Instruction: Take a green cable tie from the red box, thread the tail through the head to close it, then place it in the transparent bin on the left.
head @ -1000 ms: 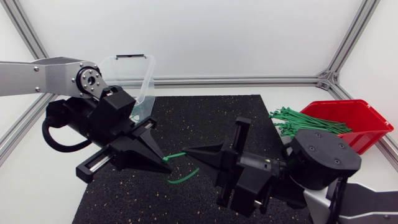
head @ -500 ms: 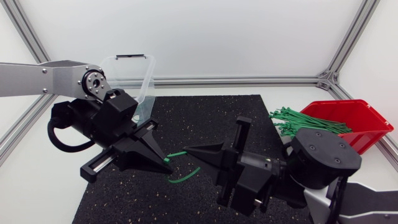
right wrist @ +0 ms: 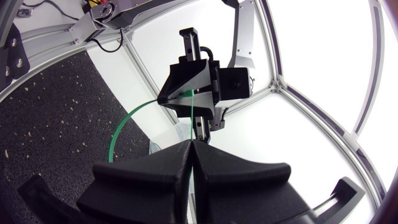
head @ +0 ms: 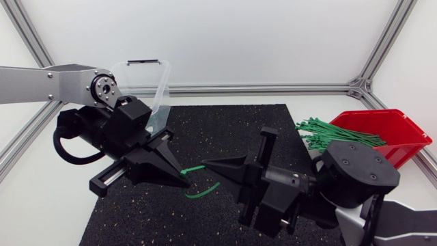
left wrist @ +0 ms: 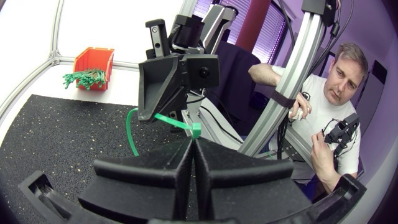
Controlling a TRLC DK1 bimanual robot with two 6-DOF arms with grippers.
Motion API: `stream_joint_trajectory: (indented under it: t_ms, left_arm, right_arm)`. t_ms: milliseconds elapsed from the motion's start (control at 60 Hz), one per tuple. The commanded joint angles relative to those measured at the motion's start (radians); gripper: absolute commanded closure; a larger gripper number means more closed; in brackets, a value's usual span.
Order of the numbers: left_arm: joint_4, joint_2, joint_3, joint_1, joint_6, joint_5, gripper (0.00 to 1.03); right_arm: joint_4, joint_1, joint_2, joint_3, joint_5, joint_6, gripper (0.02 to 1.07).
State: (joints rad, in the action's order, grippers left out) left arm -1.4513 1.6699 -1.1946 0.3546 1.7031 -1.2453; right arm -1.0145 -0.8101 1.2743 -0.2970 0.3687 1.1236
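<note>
**A:** From above?
**B:** The left gripper (head: 181,175) and right gripper (head: 206,165) are nearly tip to tip over the black mat (head: 232,130), and the green cable tie (head: 203,191) loops below them.
**A:** Left wrist?
**B:** Jaws pressed together, pinching the tie's head.
**A:** Right wrist?
**B:** Jaws closed on the thin strap.

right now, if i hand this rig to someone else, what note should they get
Left gripper: fingers shut on the green cable tie, at its head end.
Right gripper: fingers shut on the same tie further along, over the black mat.
The tie bends in a loose loop, the tail at the head.
Spare ties stick out of the red box; the transparent bin sits at the mat's far left corner.
Done: tie picked.
Left: thread, close, drop in bin.
</note>
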Motion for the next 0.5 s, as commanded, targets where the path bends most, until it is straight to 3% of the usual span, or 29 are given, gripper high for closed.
stream_joint_trajectory:
  t_ms: [0,483]
  left_arm:
    - [-0.024,0.025,-0.023,-0.006,0.035,-0.011,1.0]
    - [-0.031,0.03,-0.031,-0.006,0.041,-0.011,1.0]
  right_arm:
    - [-0.009,-0.008,-0.012,0.025,-0.004,0.021,1.01]
    - [-0.01,-0.018,-0.009,0.029,-0.013,0.021,1.01]
